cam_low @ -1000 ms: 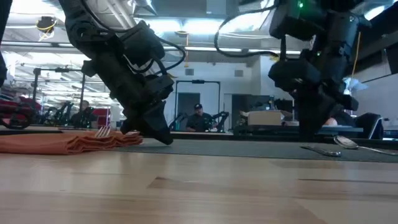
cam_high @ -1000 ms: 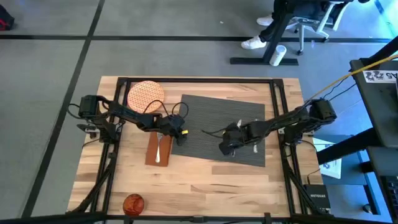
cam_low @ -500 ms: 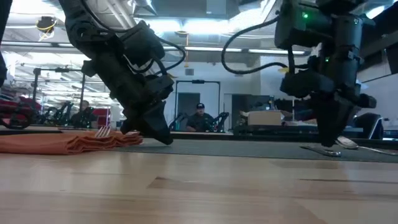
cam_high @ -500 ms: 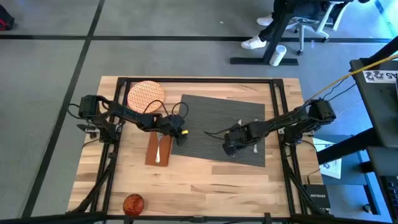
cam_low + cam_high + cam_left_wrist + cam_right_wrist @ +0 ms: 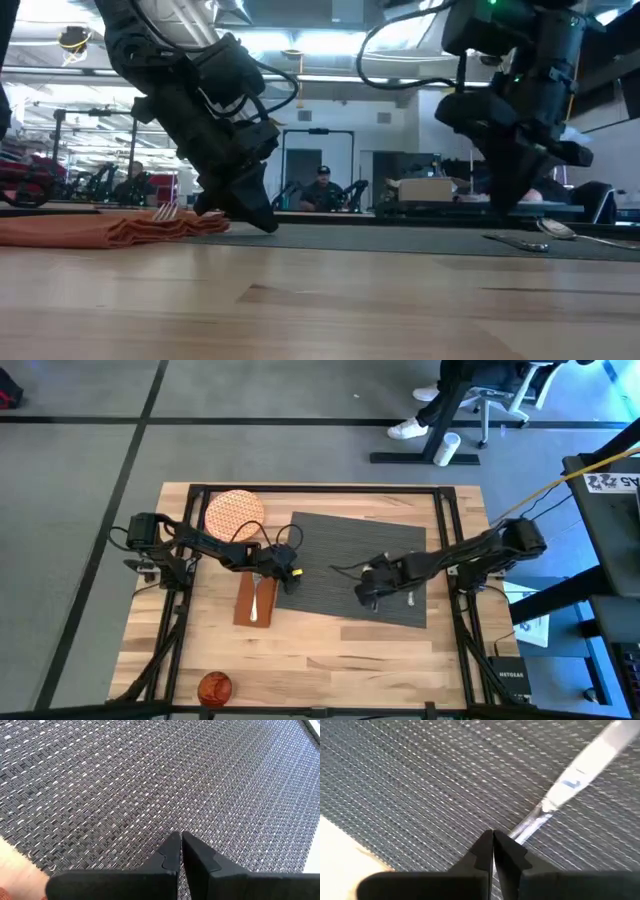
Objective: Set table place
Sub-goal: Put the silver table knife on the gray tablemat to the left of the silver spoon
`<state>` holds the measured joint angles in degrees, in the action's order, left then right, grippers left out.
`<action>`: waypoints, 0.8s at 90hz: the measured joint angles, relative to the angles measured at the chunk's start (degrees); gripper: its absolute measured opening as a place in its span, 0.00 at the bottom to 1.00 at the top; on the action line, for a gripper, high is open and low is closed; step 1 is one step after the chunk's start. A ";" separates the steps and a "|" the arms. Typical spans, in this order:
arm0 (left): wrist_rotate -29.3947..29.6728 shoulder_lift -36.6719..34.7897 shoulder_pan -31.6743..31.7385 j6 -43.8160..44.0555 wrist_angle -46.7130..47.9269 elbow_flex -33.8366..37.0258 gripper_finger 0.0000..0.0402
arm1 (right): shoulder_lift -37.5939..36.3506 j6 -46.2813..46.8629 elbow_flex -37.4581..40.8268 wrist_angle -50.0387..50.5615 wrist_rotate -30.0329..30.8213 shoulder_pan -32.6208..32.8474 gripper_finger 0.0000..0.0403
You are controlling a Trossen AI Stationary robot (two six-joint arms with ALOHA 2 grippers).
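On the light-wood table [image 5: 330, 650], my left gripper [image 5: 289, 579] sits low at the near-left edge of the dark grey placemat [image 5: 345, 555]. Its fingers [image 5: 172, 851] are pressed together, tips touching the weave, nothing between them.

My right gripper [image 5: 366, 593] hangs over the placemat's near-right part, lifted off the mat in the low view. Fingers [image 5: 487, 847] are closed tip to tip; a silver utensil [image 5: 580, 765] lies on the mat just beyond the tips. Cannot tell from the wrist view whether the tips pinch its handle end or merely overlap it. Which utensil it is, I cannot tell either.

Brown napkin [image 5: 256, 600] lies on bare wood just left of the placemat, long axis running near to far. Fork [image 5: 163, 212] rests on it, tines raised in the low view.

Orange-patterned plate [image 5: 234, 512] sits at the far-left of the table, off the mat, apart from the napkin. Orange cup [image 5: 214, 686] stands near the front edge, well apart from everything else.

More silverware lies on the placemat's right side [image 5: 555, 228], beside my right gripper.

A person [image 5: 320, 188] sits in the room beyond the table.
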<state>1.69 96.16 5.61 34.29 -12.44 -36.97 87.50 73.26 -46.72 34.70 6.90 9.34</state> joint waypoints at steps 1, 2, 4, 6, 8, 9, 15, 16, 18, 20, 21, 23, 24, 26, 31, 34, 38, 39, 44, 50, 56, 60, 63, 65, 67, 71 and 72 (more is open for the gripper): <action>0.01 0.00 0.00 0.01 0.01 0.00 0.00 | 0.15 0.01 0.01 -0.14 0.01 0.00 0.00; 0.01 0.00 0.00 0.04 0.03 0.00 0.00 | 0.30 0.01 0.02 -0.31 0.02 0.00 0.00; 0.01 0.00 0.00 0.10 0.02 0.00 0.00 | 0.54 0.01 0.01 -0.90 0.04 -0.04 0.00; 0.01 0.00 0.00 0.13 -0.01 0.00 0.00 | 0.73 0.01 0.01 -1.61 0.06 -0.04 0.00; 0.01 0.00 0.00 0.17 -0.01 0.00 0.00 | 0.89 0.01 0.00 -2.17 0.07 -0.04 0.00; 0.01 0.00 0.00 0.19 0.00 0.00 0.00 | 0.99 0.01 -0.01 -2.29 0.07 -0.04 0.00; 0.01 0.02 0.00 0.36 0.04 0.00 0.00 | 1.93 0.24 -0.04 -2.03 0.04 -0.04 0.00; 0.01 0.02 -0.01 0.40 0.03 0.00 0.00 | 2.09 0.30 -0.04 -1.93 0.02 -0.04 0.00; 0.01 0.02 0.00 0.43 0.03 0.00 0.00 | 2.37 0.43 -0.02 -1.72 0.02 -0.04 0.00; 0.01 0.02 0.00 0.45 0.04 0.00 0.00 | 2.69 0.48 -0.01 -1.61 0.01 -0.04 0.00; 0.01 0.02 0.00 0.44 0.07 0.00 0.00 | 2.82 0.50 0.00 -1.60 0.02 -0.04 0.00; 0.01 0.04 0.00 0.45 0.10 0.00 0.00 | 2.98 0.53 -0.01 -1.65 -0.02 -0.04 0.00; 0.01 0.04 0.00 0.46 0.10 0.00 0.00 | 3.09 0.54 -0.02 -1.71 -0.04 -0.04 0.00; 0.01 0.04 0.00 0.49 0.10 0.00 0.00 | 3.22 0.54 -0.02 -1.74 -0.17 -0.04 0.00; 0.01 0.04 0.00 0.65 0.10 0.00 0.00 | 3.68 0.66 -0.02 -1.72 -0.45 -0.04 0.00; 0.01 0.04 -0.02 0.89 0.17 0.00 0.00 | 3.84 1.02 -0.02 -1.62 -0.46 -0.04 0.00; 0.01 0.04 0.00 1.24 0.37 0.00 0.00 | 3.87 1.56 -0.02 -1.21 -0.46 -0.01 0.00; 0.01 0.04 0.00 1.31 0.36 0.00 0.00 | 3.87 1.66 -0.02 -1.03 -0.46 0.00 0.00; 0.01 0.04 -0.01 1.43 0.32 0.00 0.00 | 3.87 1.91 -0.02 -0.05 -0.46 0.00 0.00; 0.00 0.04 -0.03 1.48 0.32 0.00 0.00 | 3.87 1.99 -0.02 1.57 -0.85 0.00 0.00; 0.01 0.04 -0.04 1.48 0.32 0.00 0.00 | 3.85 1.97 -0.02 3.47 -1.42 0.00 0.00; 0.01 0.04 -0.04 1.49 0.32 0.00 0.00 | 3.85 1.98 -0.02 4.05 -1.54 0.00 0.00; 0.01 0.04 -0.04 1.50 0.32 0.00 0.00 | 3.85 1.98 -0.04 4.37 -1.61 0.00 0.00; 0.01 0.04 -0.04 1.50 0.29 0.00 0.00 | 3.85 1.98 -0.04 4.51 -1.68 0.00 0.00; 0.01 0.04 -0.04 1.50 0.28 0.00 0.00 | 3.85 1.97 -0.04 4.57 -1.82 0.00 0.00; 0.01 0.04 -0.04 1.50 0.31 0.00 0.00 | 3.85 1.98 -0.04 4.63 -1.94 0.00 0.00; 0.01 0.04 -0.04 1.50 0.32 0.00 0.00 | 3.85 1.98 -0.04 4.63 -1.95 0.00 0.00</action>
<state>1.69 96.20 5.56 35.79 -12.12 -36.97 91.35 75.24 -46.76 39.33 4.95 9.34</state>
